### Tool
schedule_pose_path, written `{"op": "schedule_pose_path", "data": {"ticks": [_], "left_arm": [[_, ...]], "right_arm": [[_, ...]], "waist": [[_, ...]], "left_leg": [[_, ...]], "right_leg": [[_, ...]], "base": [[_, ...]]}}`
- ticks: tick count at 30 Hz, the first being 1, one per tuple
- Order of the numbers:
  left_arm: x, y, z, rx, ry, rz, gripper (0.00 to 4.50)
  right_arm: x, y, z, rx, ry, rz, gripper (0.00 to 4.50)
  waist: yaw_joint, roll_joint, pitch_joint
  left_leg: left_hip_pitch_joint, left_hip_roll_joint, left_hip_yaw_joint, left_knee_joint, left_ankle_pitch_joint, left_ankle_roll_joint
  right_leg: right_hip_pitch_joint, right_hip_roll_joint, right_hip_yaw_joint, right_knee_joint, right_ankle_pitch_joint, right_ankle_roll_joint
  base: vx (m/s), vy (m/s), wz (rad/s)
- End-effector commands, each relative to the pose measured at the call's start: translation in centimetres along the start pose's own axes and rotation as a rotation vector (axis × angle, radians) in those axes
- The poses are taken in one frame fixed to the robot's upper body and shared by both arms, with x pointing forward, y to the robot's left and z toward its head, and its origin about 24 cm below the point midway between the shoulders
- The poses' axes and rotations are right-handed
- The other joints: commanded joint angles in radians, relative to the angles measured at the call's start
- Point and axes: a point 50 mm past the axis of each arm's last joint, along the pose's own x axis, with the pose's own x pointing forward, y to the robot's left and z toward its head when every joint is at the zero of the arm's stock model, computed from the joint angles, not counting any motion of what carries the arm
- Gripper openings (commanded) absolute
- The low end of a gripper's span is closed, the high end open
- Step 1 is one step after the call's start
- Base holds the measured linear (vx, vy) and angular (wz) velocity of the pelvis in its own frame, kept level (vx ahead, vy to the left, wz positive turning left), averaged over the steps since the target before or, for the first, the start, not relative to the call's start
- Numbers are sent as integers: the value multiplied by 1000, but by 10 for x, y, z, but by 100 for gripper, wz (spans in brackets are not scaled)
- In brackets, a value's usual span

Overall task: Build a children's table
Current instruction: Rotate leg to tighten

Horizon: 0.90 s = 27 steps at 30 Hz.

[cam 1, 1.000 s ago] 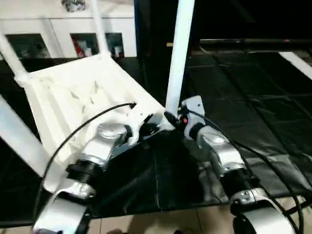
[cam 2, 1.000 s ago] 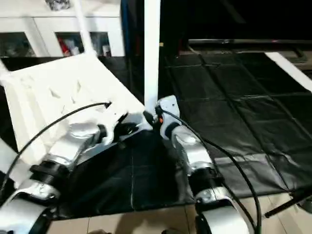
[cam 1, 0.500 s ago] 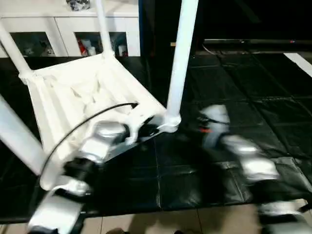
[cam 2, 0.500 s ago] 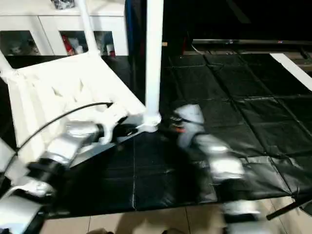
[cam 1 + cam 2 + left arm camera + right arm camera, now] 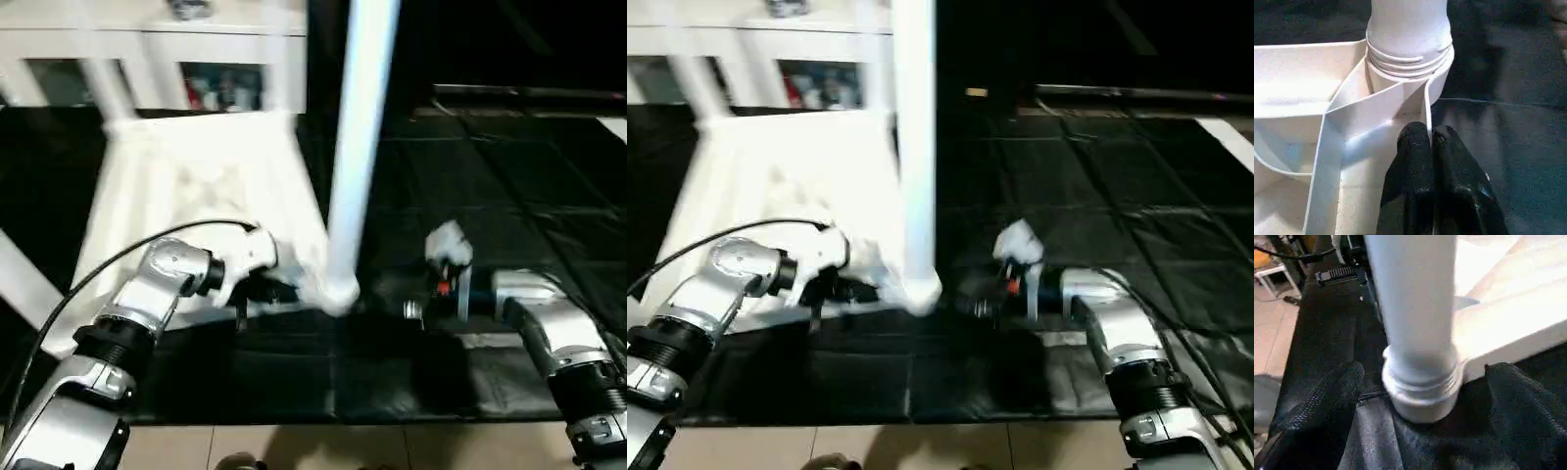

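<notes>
The white table top (image 5: 196, 186) lies upside down on the black mat, ribbed side up. Its nearest leg (image 5: 358, 147) stands upright in the near corner socket (image 5: 1410, 73), with thread rings showing above the socket's lip. My left gripper (image 5: 279, 291) is shut on the top's thin rim wall (image 5: 1426, 105) just beside that socket. My right gripper (image 5: 411, 310) hovers low over the mat to the right of the leg, pointing at its base. Its fingers (image 5: 1327, 396) are spread wide open, clear of the leg (image 5: 1415, 308). Other legs (image 5: 20, 284) rise at the far and left corners.
A white cabinet with glass doors (image 5: 225, 59) stands behind the table top. The black mat (image 5: 529, 186) stretches out to the right. Beige floor tiles (image 5: 294, 446) run along the near edge. A black cable (image 5: 127, 259) loops over my left forearm.
My right gripper has come off the base of the near leg and drawn back to the right. The left gripper stays on the rim. The camera has shifted.
</notes>
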Motion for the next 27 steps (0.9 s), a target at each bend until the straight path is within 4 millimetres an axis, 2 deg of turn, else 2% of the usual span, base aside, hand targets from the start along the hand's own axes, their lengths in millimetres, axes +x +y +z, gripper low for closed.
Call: {"op": "schedule_pose_path", "data": {"ticks": [1,3,8,9,16,17,21,27], "left_arm": [[9,-7,11,83,4,-122,0],[10,-11,13,106,8,-167,0],[13,-15,14,119,11,-193,0],[13,-15,14,119,11,-193,0],[14,-17,13,123,16,-205,0],[14,-17,13,124,17,-206,0],[15,-17,13,126,18,-207,0],[15,-17,12,123,26,-205,0]], "right_arm": [[1,-1,5,-26,15,30,422],[9,-1,7,-33,15,58,422],[15,1,8,-26,4,105,422],[15,1,8,-25,4,106,397],[19,4,6,-4,-4,154,349],[20,4,6,-1,-5,157,328],[22,5,5,3,-10,173,305],[23,7,4,15,-12,189,241]], "waist": [[-7,-7,-66],[-8,-10,-67],[-5,-10,-69],[-6,-10,-69],[-12,-12,-67],[-12,-12,-68],[-12,-12,-69],[-12,-11,-68]], "left_leg": [[19,46,-9,-68,-218,39],[15,46,-11,-70,-210,37],[14,49,-11,-69,-198,37],[13,49,-11,-69,-197,38],[13,46,-10,-68,-200,38],[13,46,-11,-68,-197,37],[12,46,-11,-68,-192,39],[14,46,-11,-69,-200,36]], "right_leg": [[46,-86,53,-86,-346,-170],[49,-87,52,-83,-358,-161],[49,-87,53,-79,-331,-167],[49,-87,52,-79,-326,-169],[50,-86,52,-84,-353,-161],[50,-85,52,-83,-351,-159],[50,-84,52,-81,-336,-164],[49,-85,52,-83,-352,-160]], "base": [[0,0,0],[0,0,0],[0,0,0],[0,0,0],[0,0,0],[0,0,0],[0,0,0],[0,0,0]]}}
